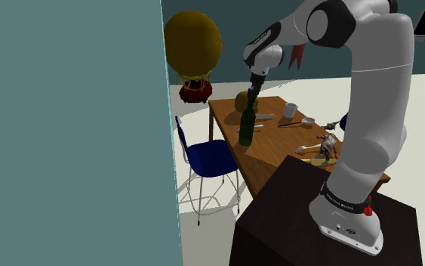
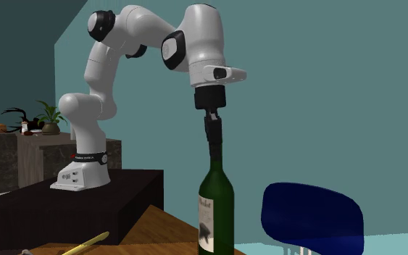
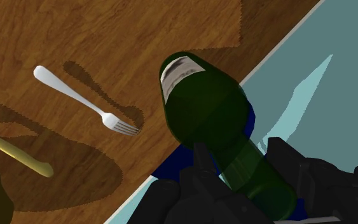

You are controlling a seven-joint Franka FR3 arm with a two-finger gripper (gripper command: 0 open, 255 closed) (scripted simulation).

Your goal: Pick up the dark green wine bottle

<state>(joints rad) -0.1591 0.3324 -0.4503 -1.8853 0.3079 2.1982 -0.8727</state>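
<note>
**First:** Green, very dark. That is the wine bottle (image 1: 246, 125). Which way does it point?

**Second:** Straight up. Its long axis is vertical, with the neck on top and a pale label on the body. It stands close to the edge of a brown wooden table (image 1: 267, 155), on the side nearest a blue chair (image 1: 209, 155).

**First:** And the black gripper (image 1: 254, 89)?

**Second:** It comes down from above onto the bottle's top. In the wrist view the two fingers (image 3: 203, 167) press on either side of the neck and clasp it.

**First:** Is the bottle off the table?

**Second:** I cannot tell. In the shoulder view its base appears level with the tabletop.

**First:** What else lies on the wood?

**Second:** A silver fork (image 3: 85, 100) lies flat a little way from the bottle. Beyond it is a knife (image 3: 18, 156) with a yellow handle. A grey mug (image 1: 290, 110) sits further along the table.

**First:** And the room?

**Second:** A teal wall (image 1: 67, 128) takes up the shoulder view's left. Past the table's far end there is a large round yellow-brown object (image 1: 192, 41) on a red base. The white arm rises from a dark box, the stand (image 1: 294, 227), at that view's lower right.
</note>
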